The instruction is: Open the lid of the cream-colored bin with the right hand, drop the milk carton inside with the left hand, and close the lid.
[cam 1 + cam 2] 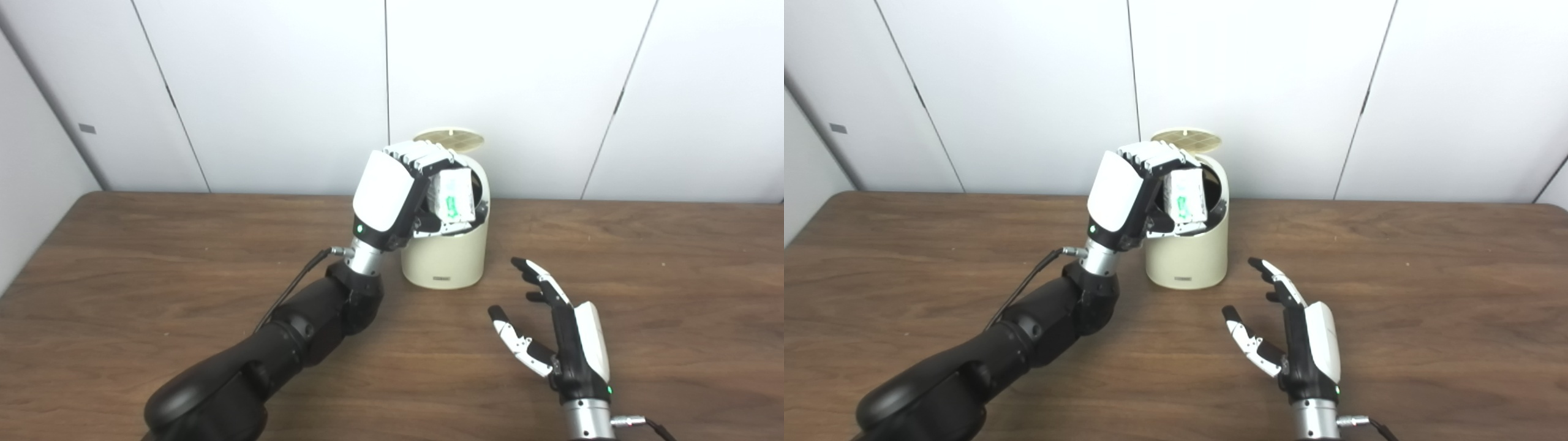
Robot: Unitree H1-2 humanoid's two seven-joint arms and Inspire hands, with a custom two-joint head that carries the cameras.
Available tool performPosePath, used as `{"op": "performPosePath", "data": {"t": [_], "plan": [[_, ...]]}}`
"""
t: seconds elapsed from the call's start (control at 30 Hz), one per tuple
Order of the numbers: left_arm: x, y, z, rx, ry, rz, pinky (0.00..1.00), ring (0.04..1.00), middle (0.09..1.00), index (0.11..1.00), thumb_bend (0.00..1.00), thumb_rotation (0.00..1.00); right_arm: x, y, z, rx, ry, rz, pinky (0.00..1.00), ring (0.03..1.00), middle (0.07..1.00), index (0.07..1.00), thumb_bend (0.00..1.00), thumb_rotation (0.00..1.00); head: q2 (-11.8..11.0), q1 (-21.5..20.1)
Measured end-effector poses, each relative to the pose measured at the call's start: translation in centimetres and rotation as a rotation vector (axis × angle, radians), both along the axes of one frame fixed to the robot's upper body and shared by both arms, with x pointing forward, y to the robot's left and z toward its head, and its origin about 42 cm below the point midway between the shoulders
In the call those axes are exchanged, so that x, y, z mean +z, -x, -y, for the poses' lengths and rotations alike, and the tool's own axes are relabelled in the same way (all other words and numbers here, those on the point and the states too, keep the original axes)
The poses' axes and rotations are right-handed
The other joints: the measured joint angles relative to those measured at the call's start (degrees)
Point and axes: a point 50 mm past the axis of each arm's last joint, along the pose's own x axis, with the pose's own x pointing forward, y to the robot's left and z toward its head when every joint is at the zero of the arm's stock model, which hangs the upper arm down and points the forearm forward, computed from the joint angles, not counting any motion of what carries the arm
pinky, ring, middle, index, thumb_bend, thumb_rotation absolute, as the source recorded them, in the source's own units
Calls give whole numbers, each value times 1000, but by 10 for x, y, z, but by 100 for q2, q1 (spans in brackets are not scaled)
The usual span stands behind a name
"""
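Since the lid (449, 138) of the cream-colored bin (445, 257) is already up, the first part of the job looks done. The big brown table (122, 275) holds everything, and the bin sits near the back of it, close to the white wall (275, 92). The round lid stands open behind the mouth of the bin, tipped back toward the wall.

The long black left arm (275, 343) reaches up from the bottom of the picture to the bin. The left hand (392, 190) is wrapped around the milk carton (452, 197), with its fingers (416, 153) curled over the top. The carton hangs right at the open mouth of the bin, a bit tilted. It looks like it is just above or partly in the hole, but I cannot tell how deep it goes. The hand has not let go of it.

The right hand (560, 334) is low over the table, in front of the bin and to its right, well apart from the lid. Its fingers are spread out and it holds nothing.

So I think the job is about in the middle. What is left is to drop the carton in, pull the left hand away, and then shut the lid.
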Motion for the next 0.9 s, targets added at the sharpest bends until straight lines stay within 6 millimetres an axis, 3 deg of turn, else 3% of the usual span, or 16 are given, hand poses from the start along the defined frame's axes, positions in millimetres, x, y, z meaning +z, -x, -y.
{"op": "performPosePath", "data": {"t": [0.33,0.43,0.5,0.53,0.57,0.6,0.7,0.9], "plan": [[1,-3,-2,3,-6,-63,336,444,469,490,506,0,0,0,0,-1,0,-7,710,825,837,810,185,352,0,9],[2,-4,-5,-3,-23,-81,370,450,481,489,520,0,0,0,0,-1,-1,-7,712,826,840,812,187,361,0,9],[5,-4,-6,-16,-26,-106,407,493,531,489,520,59,-1,0,0,-3,-2,-10,711,825,840,811,192,372,0,9],[5,-5,-6,-22,-34,-119,420,506,545,524,755,145,-1,0,0,-4,-2,-12,712,826,840,811,193,376,0,9],[6,-5,-7,-25,-39,-127,435,523,561,555,901,218,-1,0,0,-4,-2,-14,714,826,840,811,194,382,0,9],[7,-5,-8,-30,-42,-136,440,529,567,566,950,243,-1,0,0,-4,-3,-14,715,826,840,811,194,387,0,9],[5,-3,-10,-42,-59,-145,456,541,580,595,996,316,-1,0,0,-2,0,-23,721,826,841,815,195,421,-9,17],[5,-1,-12,-54,-70,-144,478,568,603,616,1000,318,-2,0,0,5,6,-29,713,829,841,819,195,386,-9,18]]}}
